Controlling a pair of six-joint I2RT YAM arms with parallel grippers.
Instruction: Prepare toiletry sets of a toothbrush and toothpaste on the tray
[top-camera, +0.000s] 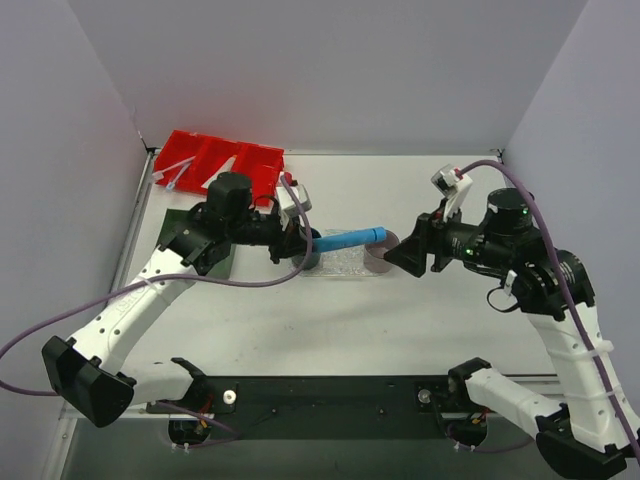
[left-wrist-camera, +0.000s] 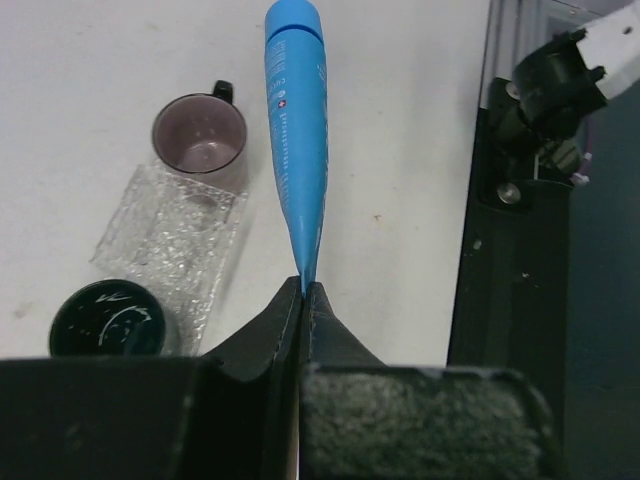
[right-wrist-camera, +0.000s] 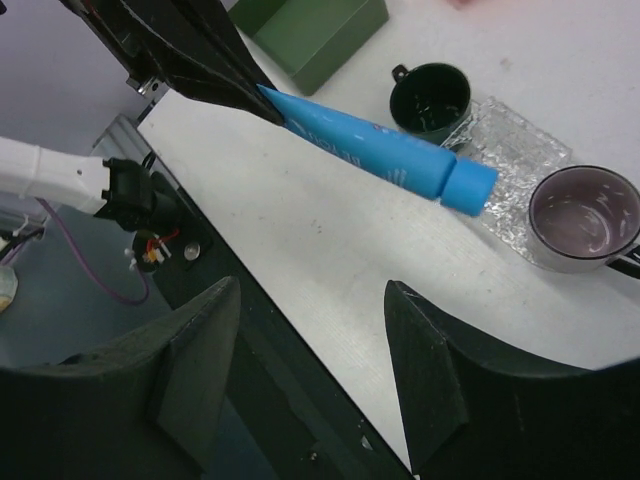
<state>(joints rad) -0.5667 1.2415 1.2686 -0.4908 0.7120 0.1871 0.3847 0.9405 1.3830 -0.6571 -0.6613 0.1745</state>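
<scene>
Pinching the blue toothpaste (left-wrist-camera: 296, 130) by its flat crimped tail, the left jaws are pressed together on it. Its long axis runs out by the clear tray (left-wrist-camera: 170, 235), held off the desk, with the cap end toward the right jaws, which stand spread and empty, facing that cap but apart from it.

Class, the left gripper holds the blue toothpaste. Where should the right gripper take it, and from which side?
Probably grip the toothpaste on its thick body behind the cap, coming from the free cap end: the left gripper pinches the flat tail, and the open right gripper faces that end.
</scene>
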